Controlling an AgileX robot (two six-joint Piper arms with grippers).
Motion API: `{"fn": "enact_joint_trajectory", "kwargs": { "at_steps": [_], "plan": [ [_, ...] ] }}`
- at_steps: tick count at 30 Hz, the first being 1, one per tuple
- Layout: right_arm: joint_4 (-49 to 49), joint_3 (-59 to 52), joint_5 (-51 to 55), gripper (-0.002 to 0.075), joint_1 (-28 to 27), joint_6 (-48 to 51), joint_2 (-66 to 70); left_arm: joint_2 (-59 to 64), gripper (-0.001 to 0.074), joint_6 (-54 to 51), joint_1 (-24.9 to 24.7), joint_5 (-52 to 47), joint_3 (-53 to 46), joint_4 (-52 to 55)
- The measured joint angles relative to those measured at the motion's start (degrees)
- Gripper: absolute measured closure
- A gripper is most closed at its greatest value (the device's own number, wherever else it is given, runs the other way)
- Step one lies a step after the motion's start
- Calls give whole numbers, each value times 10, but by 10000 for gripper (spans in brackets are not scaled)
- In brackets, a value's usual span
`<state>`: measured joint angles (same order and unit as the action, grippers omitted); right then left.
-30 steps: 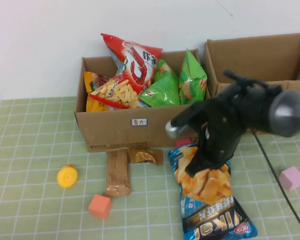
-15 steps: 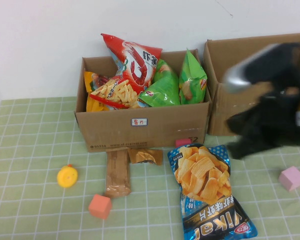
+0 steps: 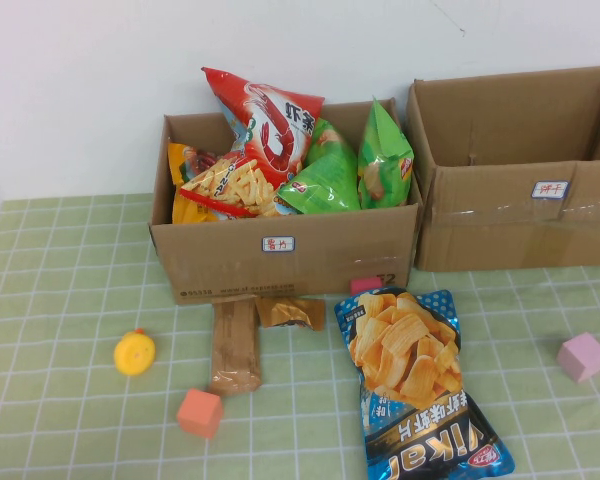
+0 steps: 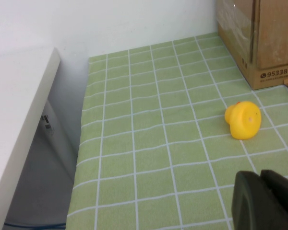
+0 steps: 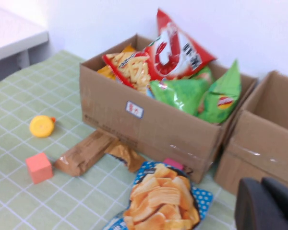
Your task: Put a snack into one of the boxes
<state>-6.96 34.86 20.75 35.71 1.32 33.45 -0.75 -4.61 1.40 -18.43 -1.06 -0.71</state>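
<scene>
A blue bag of chips [image 3: 417,375] lies flat on the green checked table in front of the left cardboard box [image 3: 280,255], which holds several snack bags. The right cardboard box [image 3: 510,215] stands beside it, and I see nothing inside it. A brown snack bar [image 3: 235,345] and a small brown packet [image 3: 288,312] lie against the left box. Neither arm shows in the high view. My left gripper [image 4: 260,174] is shut and empty above the table near the yellow duck [image 4: 243,120]. My right gripper [image 5: 262,182] is shut and empty, back from the chip bag [image 5: 161,196] and the boxes.
A yellow duck [image 3: 134,352], an orange cube [image 3: 200,412] and a pink cube [image 3: 583,356] lie on the table. A small pink block [image 3: 366,285] sits at the left box's front corner. A white wall stands behind the boxes. The table's left edge [image 4: 84,143] drops off beside a white surface.
The right arm, which was over the blue chip bag, swung right and left the high view. The bag stays flat on the table.
</scene>
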Motion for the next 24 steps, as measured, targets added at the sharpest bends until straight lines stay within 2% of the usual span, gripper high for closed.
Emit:
{"fn": "enact_joint_trajectory", "kwargs": {
  "at_steps": [6, 19, 24],
  "plan": [
    [-34, -59, 4, 728, 0, 0, -116, 0, 738, 0, 0, 0, 0, 0],
    [-49, -138, 54, 728, -2, -43, -229, 0, 737, -2, 0, 0, 0, 0],
    [-24, -179, 62, 728, -57, -43, -294, 0, 737, -2, 0, 0, 0, 0]
  ]
}}
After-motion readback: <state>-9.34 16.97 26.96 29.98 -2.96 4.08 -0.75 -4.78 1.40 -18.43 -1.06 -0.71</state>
